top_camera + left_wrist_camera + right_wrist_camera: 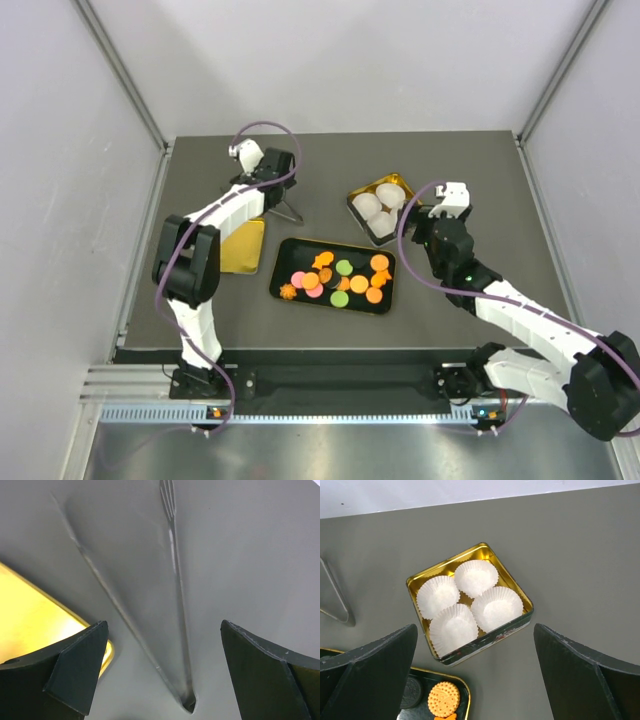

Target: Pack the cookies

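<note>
While the cookies [344,267] are lying heaped in a black tray [290,255] at the middle of the dark surface [480,170], the left gripper [163,625] is hovering over a pair of metal tongs [175,580]. Its jaws are standing wide apart and gripping nothing. The tongs are lying flat, hinge end nearest the wrist camera and forked tip pointing away, with a gold lid [35,610] just beside them. How close the jaws are sitting to the surface is hard to judge from this angle.

The right gripper [475,627] is hanging above a gold tin [490,636] holding four white paper cups [476,576]. Its jaws are likewise spread wide and empty. No cookie is showing in any cup, so the packing appears not yet begun.

The trouble ahead is probably sitting with the tongs. They are thin, slick and low against the surface, so jaws closing off-centre may be catching one leg only, or pinching the hinge and sending the tool skidding toward the lid. A grip too near the hinge would be leaving little squeeze at the tips. Later, the cookies are small, flat and overlapping in the tray, so the tips could be lifting two at once or dropping one short of the tin. The paper cups look light enough to be tipping at a nudge.
</note>
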